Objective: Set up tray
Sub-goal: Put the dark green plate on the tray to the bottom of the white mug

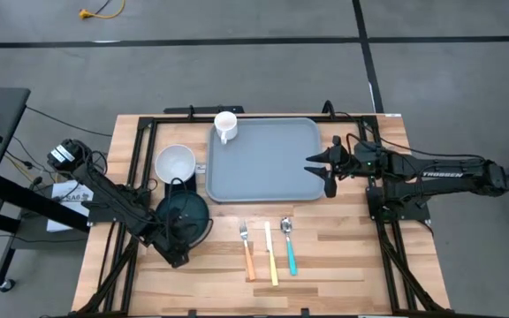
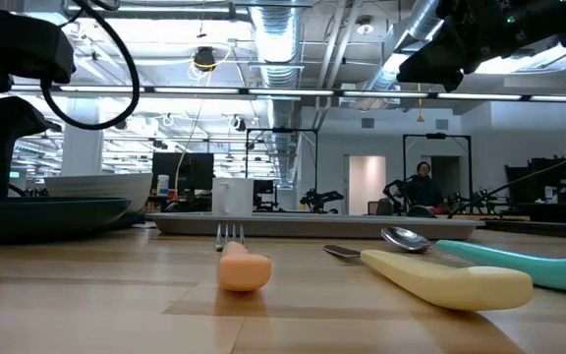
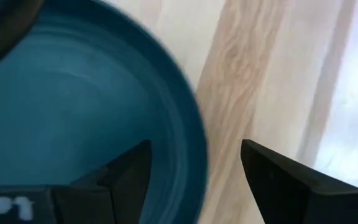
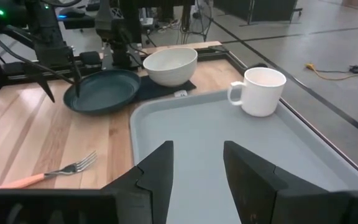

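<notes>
Currently: tray (image 1: 268,163) mid-table, mug (image 1: 225,125) inside. Left gripper (image 3: 194,180) open astride plate (image 3: 73,118) rim; right gripper (image 1: 318,168) empty, part-open at tray edge. Risk: thin-rim grip slips, plate drops.

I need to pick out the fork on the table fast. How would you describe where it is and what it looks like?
Start at the big grey-blue tray at the middle of the table; three utensils lie in a row on the bare wood on its near side. The fork is the one at the left arm's end of that row, beside the dark teal plate. It alone has tines and an orange handle; the others are cream and turquoise.
</notes>
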